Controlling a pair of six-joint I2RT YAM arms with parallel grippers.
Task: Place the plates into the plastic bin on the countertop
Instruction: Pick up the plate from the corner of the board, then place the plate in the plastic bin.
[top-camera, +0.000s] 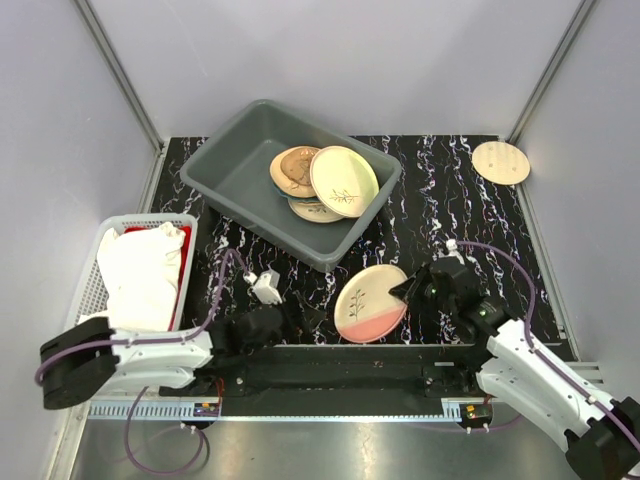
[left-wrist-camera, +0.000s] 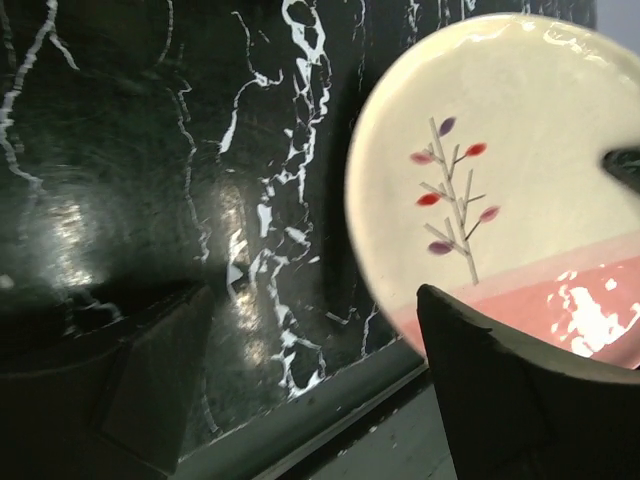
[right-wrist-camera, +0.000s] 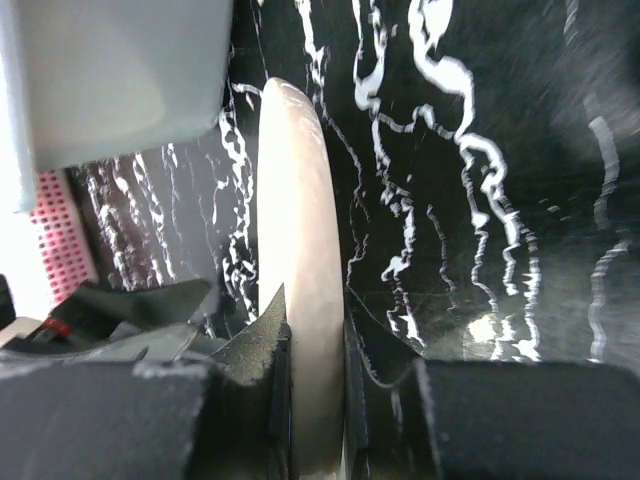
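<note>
Since the right fingers (right-wrist-camera: 255, 345) are pinched tight on the rim of the cream-and-pink plate (top-camera: 370, 303), near the middle of the worktop (top-camera: 450, 210), that one looks like it's next to go. Can't tell if it's off the surface yet. Left fingers (left-wrist-camera: 490, 390) are spread wide just left of it, holding nothing. Farther back, the grey bin (top-camera: 230, 165) has at least four plates (top-camera: 343, 181) in it that I can count. One pale plate (top-camera: 501, 162) sits alone at the far right. So roughly halfway, I'd guess.
</note>
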